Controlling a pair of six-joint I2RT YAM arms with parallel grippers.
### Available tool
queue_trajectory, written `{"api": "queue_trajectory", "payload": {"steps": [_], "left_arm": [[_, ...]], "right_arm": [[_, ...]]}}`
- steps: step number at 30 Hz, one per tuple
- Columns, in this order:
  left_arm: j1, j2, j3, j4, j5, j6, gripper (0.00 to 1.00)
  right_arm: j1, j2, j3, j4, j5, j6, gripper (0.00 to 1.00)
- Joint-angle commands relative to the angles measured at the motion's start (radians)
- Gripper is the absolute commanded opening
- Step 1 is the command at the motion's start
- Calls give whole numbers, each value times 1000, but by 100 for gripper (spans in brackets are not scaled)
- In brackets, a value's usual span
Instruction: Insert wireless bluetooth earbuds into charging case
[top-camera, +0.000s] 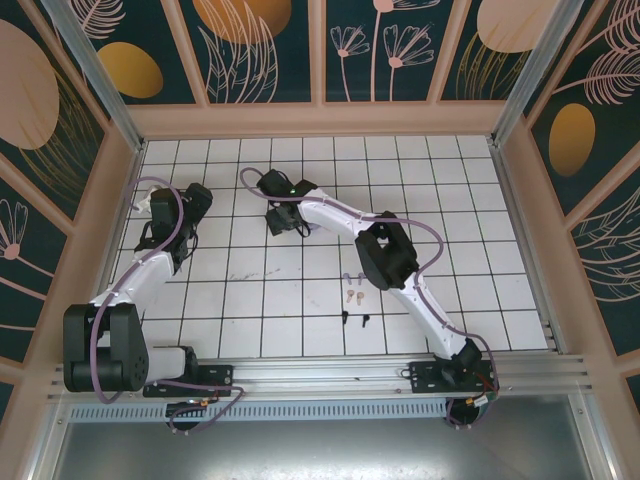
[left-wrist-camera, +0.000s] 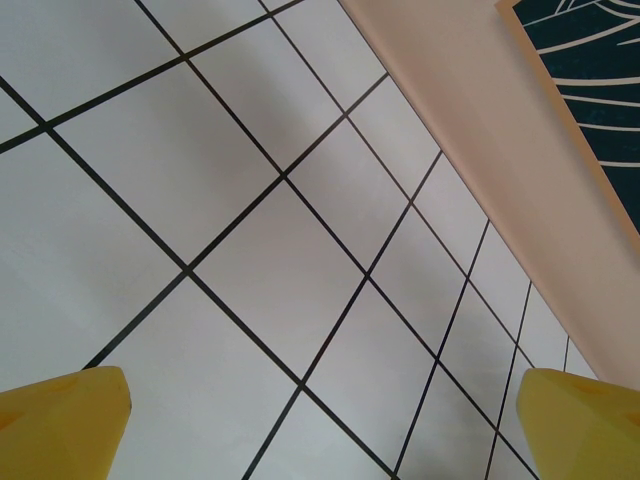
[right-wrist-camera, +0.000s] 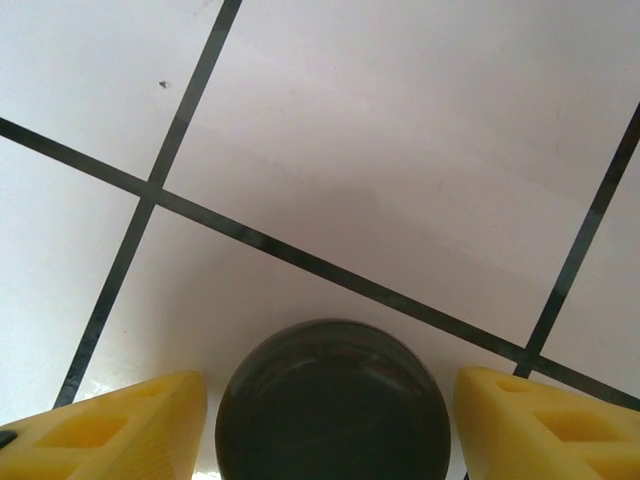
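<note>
both open: left end effector (left-wrist-camera: 320, 428) empty, right end effector (right-wrist-camera: 330, 425) straddling dark round case (right-wrist-camera: 332, 395); earbuds (top-camera: 350, 296): axis unclear.

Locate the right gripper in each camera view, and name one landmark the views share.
Top external: right gripper upper centre-left.
Right wrist: its yellow fingers at the bottom corners, flanking a dark round object.
Left wrist: faces white tiles beside the pink wall.
Shared landmark: the white tiles' black grid lines.

Black case (right-wrist-camera: 332, 405), white black-gridded table (right-wrist-camera: 400, 150)
</note>
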Motion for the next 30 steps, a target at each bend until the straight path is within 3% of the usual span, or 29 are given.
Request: {"api": "queue_trajectory", "payload": {"steps": [1, 14, 18, 30], "left_arm": [[-4, -18, 3, 3, 13, 12, 99], [-4, -20, 6, 4, 17, 7, 99], [-4, -21, 4, 7, 29, 4, 99], [-4, -47, -11, 38, 164, -38, 99]], "right_arm": [[-5, 42, -5, -18, 15, -25, 66], [-2, 52, 23, -27, 14, -32, 54], [-1, 54, 39, -42, 8, -33, 46], [-11, -65, 83, -65, -44, 111, 42]]}}
